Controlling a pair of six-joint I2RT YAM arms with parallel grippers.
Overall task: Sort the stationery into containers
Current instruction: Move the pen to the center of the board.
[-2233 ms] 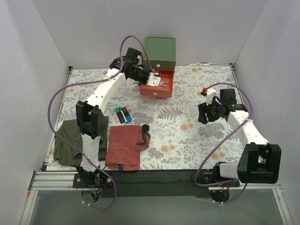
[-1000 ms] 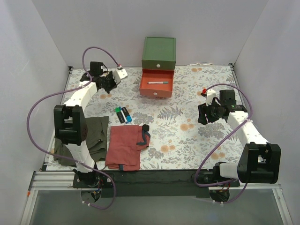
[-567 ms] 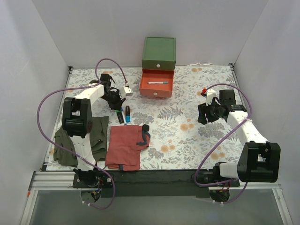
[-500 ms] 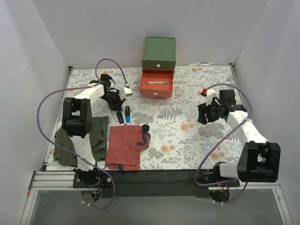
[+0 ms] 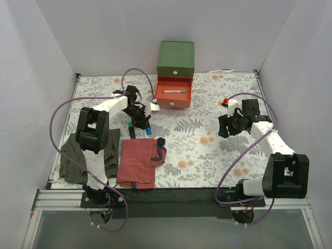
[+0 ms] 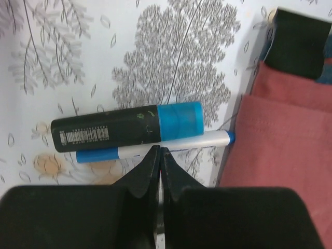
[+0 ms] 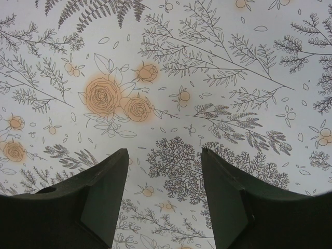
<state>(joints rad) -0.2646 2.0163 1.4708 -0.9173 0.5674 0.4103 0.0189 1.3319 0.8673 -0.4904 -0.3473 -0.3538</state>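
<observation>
— While the left gripper (image 6: 160,151) hangs clenched and empty over the blue-capped marker (image 6: 124,128), where's that marker?
— On the table (image 6: 52,57), beside the red cloth (image 6: 280,140). The right gripper (image 7: 165,161) gapes, empty.

The red-orange drawer (image 5: 179,102) is pulled out, with one thin pen (image 5: 175,91) inside. A blue-capped marker (image 6: 127,129) lies flat, touching a white pen (image 6: 155,147).

Plain white walls (image 5: 104,31) close in at 9, 12 and 3 o'clock. A floral tablecloth (image 5: 197,161), pale with grey ferns and orange blooms, fills the middle. At 6 o'clock a black strip (image 5: 181,196) borders an aluminium rail (image 5: 52,199). Light falls soft and even.
</observation>
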